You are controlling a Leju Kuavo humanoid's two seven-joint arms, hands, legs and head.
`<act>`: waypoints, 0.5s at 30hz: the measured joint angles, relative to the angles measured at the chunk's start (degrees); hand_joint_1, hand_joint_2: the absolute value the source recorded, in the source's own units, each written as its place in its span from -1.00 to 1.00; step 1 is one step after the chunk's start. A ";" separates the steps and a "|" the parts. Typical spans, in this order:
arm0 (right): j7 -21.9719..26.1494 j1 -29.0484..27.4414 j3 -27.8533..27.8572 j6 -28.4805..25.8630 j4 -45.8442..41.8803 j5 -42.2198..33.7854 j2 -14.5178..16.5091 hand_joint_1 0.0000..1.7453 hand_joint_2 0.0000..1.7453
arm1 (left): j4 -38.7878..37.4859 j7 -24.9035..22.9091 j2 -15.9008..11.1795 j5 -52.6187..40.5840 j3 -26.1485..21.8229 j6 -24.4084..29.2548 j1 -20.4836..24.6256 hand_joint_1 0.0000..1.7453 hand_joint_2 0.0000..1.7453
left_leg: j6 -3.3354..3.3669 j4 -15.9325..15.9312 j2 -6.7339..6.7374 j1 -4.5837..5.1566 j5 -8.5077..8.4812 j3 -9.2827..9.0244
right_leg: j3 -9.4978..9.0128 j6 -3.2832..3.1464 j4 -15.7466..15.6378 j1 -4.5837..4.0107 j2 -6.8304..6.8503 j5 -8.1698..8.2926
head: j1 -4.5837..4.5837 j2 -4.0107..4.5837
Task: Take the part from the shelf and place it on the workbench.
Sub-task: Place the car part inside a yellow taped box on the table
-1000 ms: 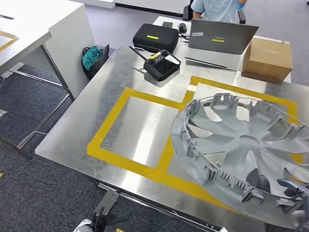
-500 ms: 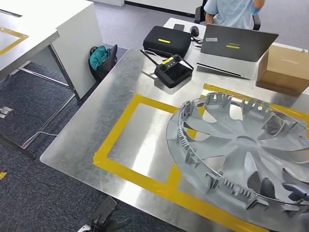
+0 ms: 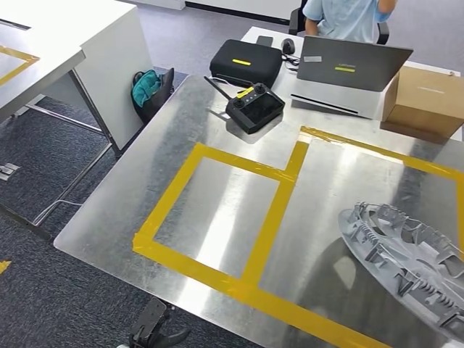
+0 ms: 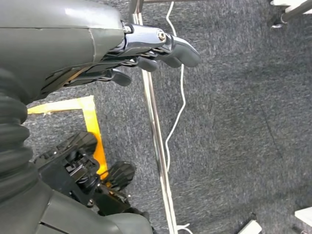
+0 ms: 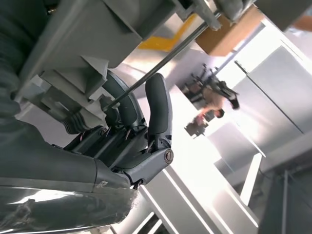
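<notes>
— Right robot hand (image 5: pixel 147 141) curled under the hubcap part (image 3: pixel 410 261), gripping its rim; left robot hand (image 4: pixel 154 48) hanging loose, holding nothing.
— Held tilted, well above the surface (image 3: pixel 164 167). Carrying step; moving off to the right, still held.

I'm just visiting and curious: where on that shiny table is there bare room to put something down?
The left yellow-taped square is bare, as is the strip of table left of it. The right square is bare near its centre tape, but the wheel cover is held over its right end. The far edge is crowded: controller, black case, laptop, cardboard box.
</notes>
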State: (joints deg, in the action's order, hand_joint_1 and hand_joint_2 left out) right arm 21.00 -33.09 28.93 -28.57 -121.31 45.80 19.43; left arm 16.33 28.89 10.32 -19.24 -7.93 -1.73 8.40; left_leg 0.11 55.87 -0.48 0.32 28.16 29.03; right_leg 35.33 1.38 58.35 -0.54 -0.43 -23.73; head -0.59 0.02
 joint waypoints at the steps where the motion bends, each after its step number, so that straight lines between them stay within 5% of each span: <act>1: 0.10 0.98 2.13 2.28 0.67 -0.31 0.00 1.00 1.00 | -0.01 0.08 0.01 -0.06 -0.09 -0.08 0.05 -1.00 1.00 | -0.02 0.00 0.04 0.01 -0.01 -0.03 | -0.02 -0.01 0.00 0.00 -0.03 0.02 | 0.00 0.00; 5: 1.09 5.34 11.62 8.72 3.74 -0.71 0.00 1.00 1.00 | -0.04 0.33 0.07 -0.44 -0.33 -0.52 0.21 -1.00 1.00 | -0.03 0.00 0.07 0.10 -0.06 -0.12 | -0.14 0.05 -0.01 0.06 -0.02 0.10 | -0.02 0.00; 10: 1.28 8.04 18.60 10.46 5.96 -0.04 0.01 1.00 1.00 | -0.07 0.46 0.07 -0.65 -0.37 -0.67 0.23 -1.00 1.00 | -0.03 0.00 0.07 0.20 -0.07 -0.13 | -0.15 0.10 -0.02 0.17 -0.02 0.12 | -0.01 0.00; 15: 7.02 13.28 25.53 18.05 9.56 13.15 0.03 1.00 1.00 | -0.09 0.03 0.09 -2.08 -0.37 -1.38 0.33 -1.00 1.00 | 0.00 0.00 0.21 0.24 -0.05 -0.16 | -0.12 0.14 -0.03 0.20 -0.15 0.15 | -0.01 0.00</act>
State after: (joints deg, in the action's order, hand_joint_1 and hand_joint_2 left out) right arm 28.02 -19.80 54.46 -10.52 -111.75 58.94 19.46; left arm 16.24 28.92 10.41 -21.32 -8.31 -3.11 8.73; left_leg 0.12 55.87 -0.27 0.56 28.11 28.88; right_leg 35.21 1.52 58.32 -0.34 -0.58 -23.58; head -0.60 0.02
